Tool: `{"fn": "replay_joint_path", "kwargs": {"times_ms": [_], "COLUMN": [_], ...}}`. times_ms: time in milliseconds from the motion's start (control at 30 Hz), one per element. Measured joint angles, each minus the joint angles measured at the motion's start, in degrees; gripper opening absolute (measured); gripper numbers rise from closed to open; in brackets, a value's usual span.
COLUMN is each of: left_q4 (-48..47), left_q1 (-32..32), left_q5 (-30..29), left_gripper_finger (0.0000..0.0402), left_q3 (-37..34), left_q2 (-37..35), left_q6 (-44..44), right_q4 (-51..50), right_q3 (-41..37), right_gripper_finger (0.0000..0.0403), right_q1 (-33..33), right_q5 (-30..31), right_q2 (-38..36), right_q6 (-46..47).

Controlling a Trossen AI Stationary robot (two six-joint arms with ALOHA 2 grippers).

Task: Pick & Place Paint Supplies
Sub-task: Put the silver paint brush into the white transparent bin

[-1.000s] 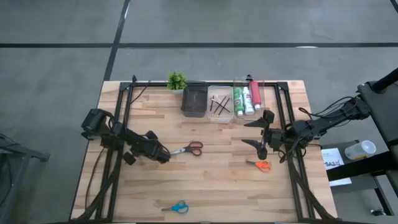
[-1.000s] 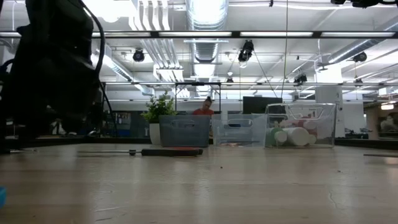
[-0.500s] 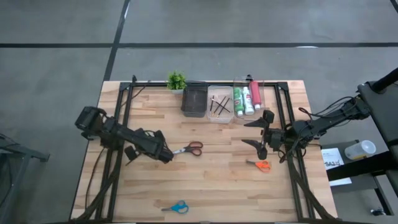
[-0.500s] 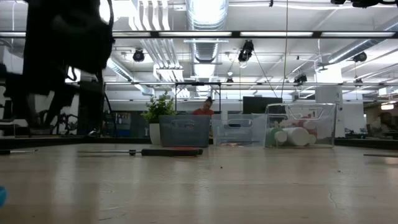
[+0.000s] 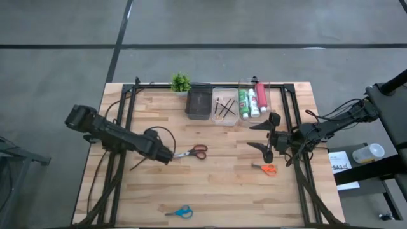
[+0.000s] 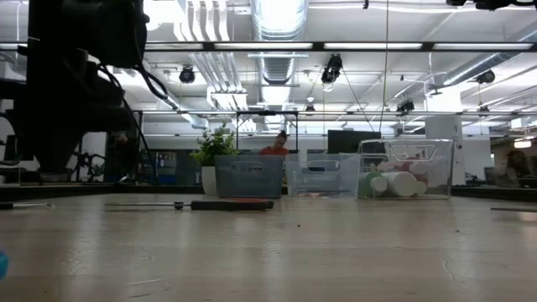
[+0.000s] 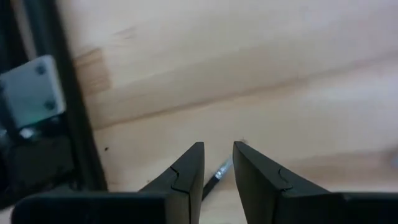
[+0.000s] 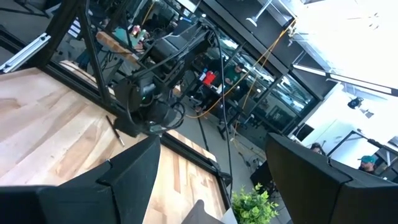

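Since a second ago the left arm has been stretched out, its left gripper (image 5: 166, 156) kept beside the red scissors (image 5: 193, 152). A thin brush (image 7: 217, 176) is seen between its narrowly parted fingers, mostly hidden; contact cannot be told. The scissors lie crosswise mid-table, handles rightward. The right gripper (image 5: 266, 135) is held wide, empty.

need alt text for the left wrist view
The left gripper hangs close over the pale wooden table, a thin dark brush between its two dark fingers. A black frame rail stands at one side.
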Motion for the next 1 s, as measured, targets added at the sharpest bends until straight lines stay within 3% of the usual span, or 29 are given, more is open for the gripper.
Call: {"fn": "replay_joint_path", "kwargs": {"times_ms": [100,533,767,1000], "left_q4": [1.7,9.2,10.4,11.4], "left_q1": [0.0,-0.6,-1.0,-1.0], "left_q5": [1.0,6.0,6.1,5.8], "left_gripper_finger": [0.0093,0.0093,0.0093,0.0093], "left_q3": [0.0,-6.2,-6.4,-8.3], "left_q2": [0.2,0.2,0.1,0.1], "left_q6": [5.3,11.4,19.8,20.7], "right_q4": [0.0,0.0,0.0,0.0], "right_q3": [0.0,0.0,0.0,0.0], "right_gripper_finger": [0.0288,0.0288,0.0288,0.0288], "right_q1": [0.0,0.0,0.0,0.0], "right_q5": [0.0,0.0,0.0,0.0], "right_q2": [0.0,0.0,0.0,0.0], "right_q6": [-0.3,-0.3,-0.3,-0.3]}}
